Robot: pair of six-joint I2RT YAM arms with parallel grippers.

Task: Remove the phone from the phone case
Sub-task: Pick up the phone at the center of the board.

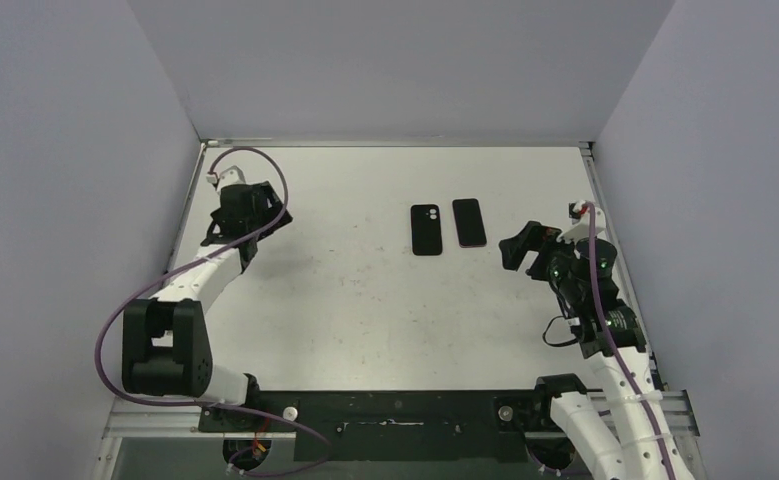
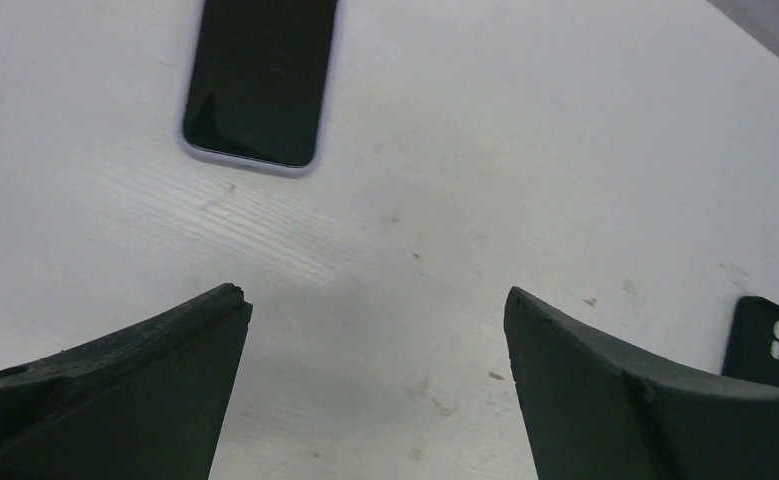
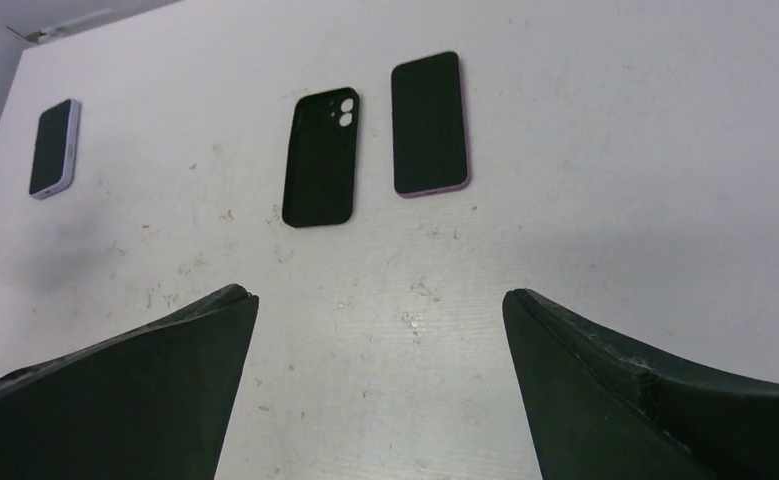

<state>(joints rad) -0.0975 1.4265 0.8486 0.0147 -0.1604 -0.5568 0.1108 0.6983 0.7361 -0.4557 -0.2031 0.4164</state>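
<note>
An empty black phone case (image 1: 426,229) with two camera holes lies flat at mid-table. It also shows in the right wrist view (image 3: 322,157) and at the edge of the left wrist view (image 2: 765,340). A phone with a pink rim (image 1: 469,222) lies screen-up just to its right, apart from it (image 3: 428,123). A second phone with a lilac rim or case (image 2: 260,80) lies near my left gripper (image 2: 375,295); the right wrist view shows it far left (image 3: 55,147). My left gripper (image 1: 240,212) is open and empty. My right gripper (image 1: 521,249) (image 3: 377,292) is open and empty, right of the pink phone.
The white table (image 1: 365,300) is boxed in by grey walls on the left, back and right. A purple cable (image 1: 265,170) loops over the left arm. The arm bases stand on a black rail (image 1: 395,410) at the near edge.
</note>
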